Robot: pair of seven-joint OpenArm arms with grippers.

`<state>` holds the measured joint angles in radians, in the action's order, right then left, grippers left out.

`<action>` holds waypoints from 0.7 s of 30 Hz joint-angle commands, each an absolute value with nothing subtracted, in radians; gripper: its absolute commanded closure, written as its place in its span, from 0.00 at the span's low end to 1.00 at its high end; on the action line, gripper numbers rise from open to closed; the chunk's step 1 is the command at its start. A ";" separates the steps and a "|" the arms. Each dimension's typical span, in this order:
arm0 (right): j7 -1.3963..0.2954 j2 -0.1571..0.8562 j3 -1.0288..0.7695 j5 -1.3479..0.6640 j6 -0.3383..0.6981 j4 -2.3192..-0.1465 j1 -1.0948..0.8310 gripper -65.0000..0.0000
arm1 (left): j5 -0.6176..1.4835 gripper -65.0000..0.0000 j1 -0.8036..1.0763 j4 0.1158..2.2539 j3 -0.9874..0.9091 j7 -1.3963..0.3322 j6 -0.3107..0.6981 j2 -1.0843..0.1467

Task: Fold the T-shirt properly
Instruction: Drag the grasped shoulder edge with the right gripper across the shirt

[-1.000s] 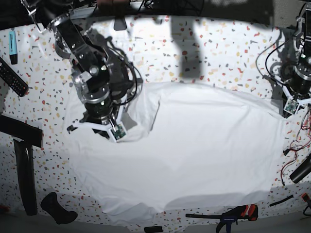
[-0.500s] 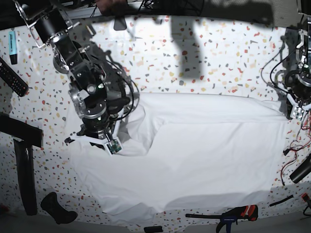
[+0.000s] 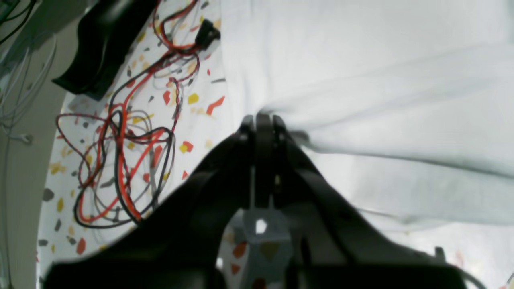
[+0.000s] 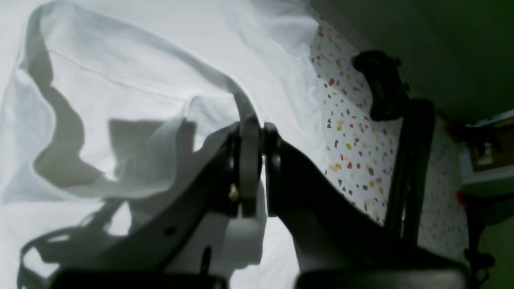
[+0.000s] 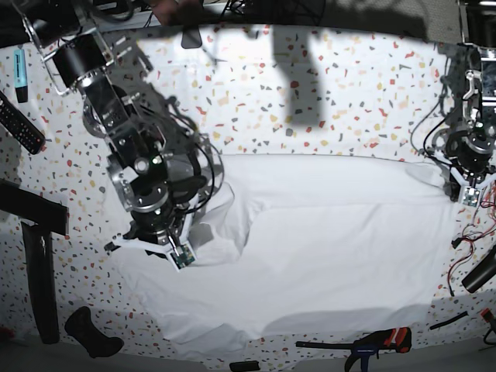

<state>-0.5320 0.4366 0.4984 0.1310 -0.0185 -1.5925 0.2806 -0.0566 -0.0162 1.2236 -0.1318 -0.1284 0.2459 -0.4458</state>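
Note:
The white T-shirt (image 5: 325, 240) lies spread over the speckled table, wrinkled at its left side. It also shows in the left wrist view (image 3: 381, 80) and the right wrist view (image 4: 132, 80). My right gripper (image 5: 155, 246) (image 4: 257, 130) is shut on a raised fold at the shirt's left part, lifting the cloth into a hump. My left gripper (image 5: 459, 190) (image 3: 260, 120) is shut on the shirt's right edge near the table's right side.
Red and black wires (image 3: 124, 152) lie beside the left gripper. A remote (image 5: 19, 124) and a blue marker (image 5: 20, 74) lie at the left. Black tools (image 5: 43, 279) stand at the lower left. A clamp (image 5: 372, 341) lies at the front edge.
My right gripper has pulled its fold of cloth toward the table's front edge. The left gripper has drawn the shirt's right edge down, so the top edge lies straighter.

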 commanded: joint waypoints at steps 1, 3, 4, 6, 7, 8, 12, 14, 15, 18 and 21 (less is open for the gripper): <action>-0.511 0.443 0.490 0.144 -0.029 -1.582 0.319 1.00 | -0.051 1.00 -0.038 1.237 -0.141 -0.105 0.237 -0.463; -0.500 0.443 0.490 0.144 -0.029 -1.527 0.350 1.00 | -0.051 1.00 -0.039 1.237 -0.141 -0.105 0.237 -0.463; -0.497 0.443 0.490 0.144 -0.029 -1.502 0.367 1.00 | -0.052 1.00 -0.039 1.237 -0.141 -0.105 0.237 -0.463; -0.494 0.442 0.491 0.122 -0.006 -1.458 0.400 1.00 | -0.052 1.00 -0.039 1.237 -0.141 -0.105 0.237 -0.463; -0.492 0.441 0.491 0.104 0.036 -1.440 0.414 1.00 | -0.051 1.00 -0.039 1.237 -0.141 -0.104 0.237 -0.463; -0.486 0.439 0.491 0.092 0.080 -1.423 0.427 1.00 | -0.051 1.00 -0.039 1.237 -0.141 -0.104 0.237 -0.460; -0.466 0.412 0.491 0.090 0.125 -1.364 0.460 1.00 | -0.052 1.00 -0.038 1.237 -0.141 -0.105 0.235 -0.429; -0.458 0.397 0.491 0.091 0.125 -1.341 0.475 1.00 | -0.052 1.00 -0.039 1.237 -0.141 -0.104 0.235 -0.408; -0.453 0.389 0.491 0.094 0.125 -1.329 0.484 1.00 | -0.052 1.00 -0.039 1.237 -0.141 -0.104 0.235 -0.399; -0.443 0.360 0.491 0.094 0.125 -1.292 0.515 1.00 | -0.064 1.00 -0.039 1.237 -0.141 -0.104 0.235 -0.387; -0.417 0.332 0.491 0.093 0.133 -1.259 0.544 1.00 | -0.063 1.00 -0.039 1.237 -0.141 -0.103 0.234 -0.389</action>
